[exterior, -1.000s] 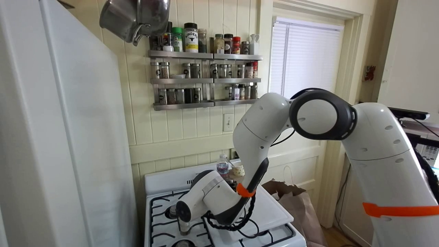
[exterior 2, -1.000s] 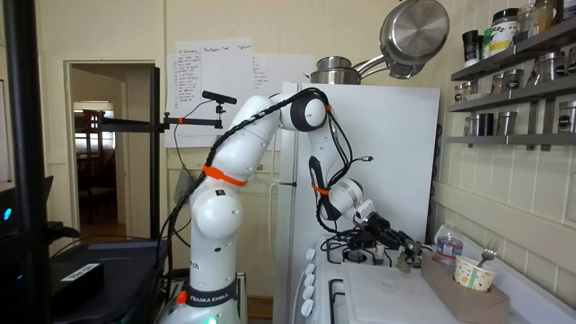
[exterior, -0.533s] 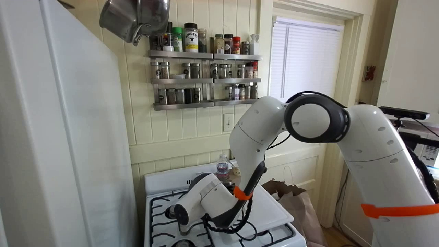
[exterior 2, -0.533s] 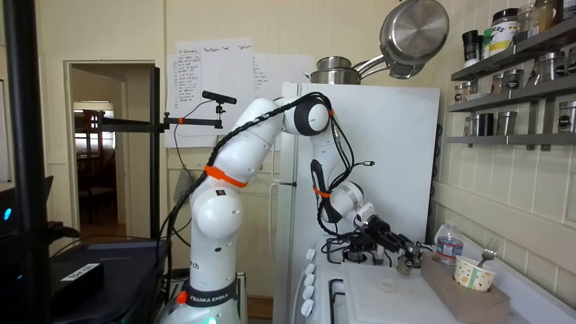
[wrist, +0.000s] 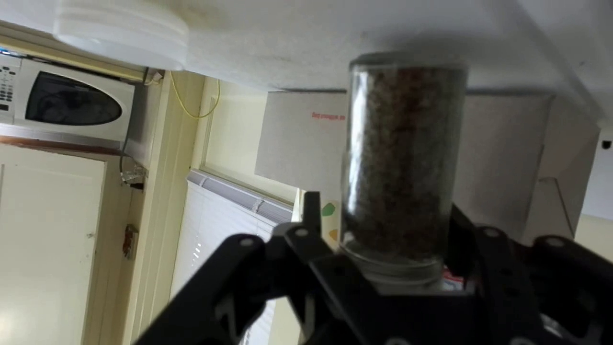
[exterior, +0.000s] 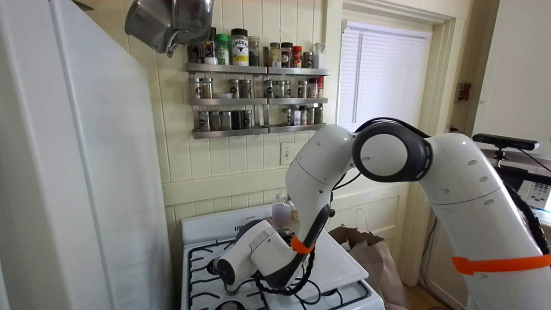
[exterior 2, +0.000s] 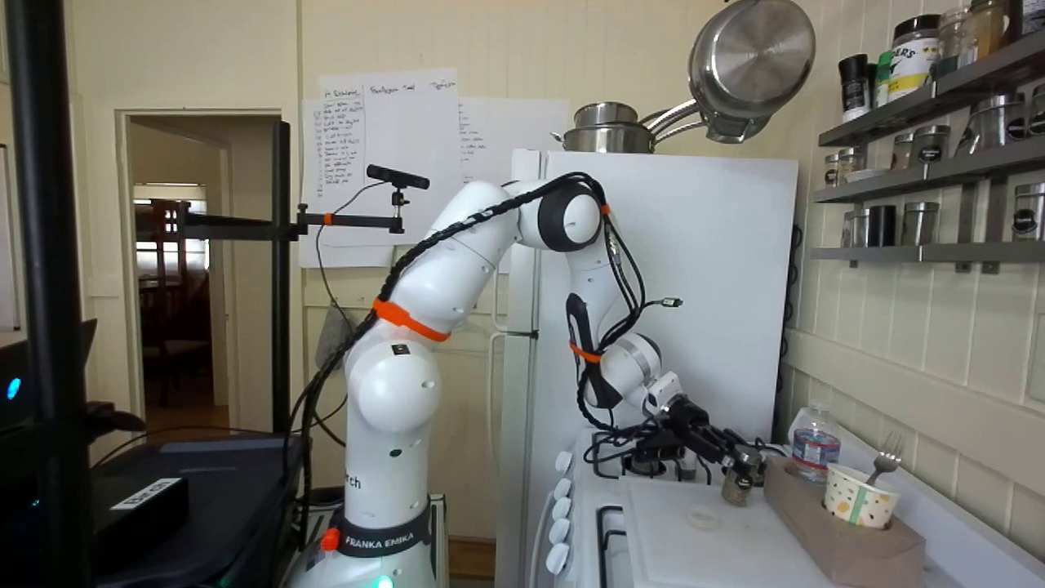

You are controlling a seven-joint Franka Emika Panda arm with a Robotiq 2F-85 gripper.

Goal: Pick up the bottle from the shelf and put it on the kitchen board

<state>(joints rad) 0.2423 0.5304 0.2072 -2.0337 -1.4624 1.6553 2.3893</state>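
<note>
Two names can be read in the exterior views: "FRANKA EMIKA" on the robot base [exterior 2: 384,539] and "KINDER'S" on a shaker [exterior: 239,48] on the shelf [exterior: 228,68]. One spice bottle [wrist: 404,158] is between the gripper's jaws, on or just above the kitchen board [exterior 2: 702,547], which of these cannot be told; the red print [wrist: 328,116] on the box [wrist: 297,148] is only partly legible.

Arm [exterior 2: 445,261] bent at the elbow [exterior 2: 563,216] — wrist [exterior 2: 630,365] below, tool [wrist: 384,223] opening, slanting down.

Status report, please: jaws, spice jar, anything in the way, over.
Jaws opening around spice jar near its top. Jar slightly tilted, base at kitchen board, contact unclear. White round cap on board, apart from jar, probably not blocking.
</note>
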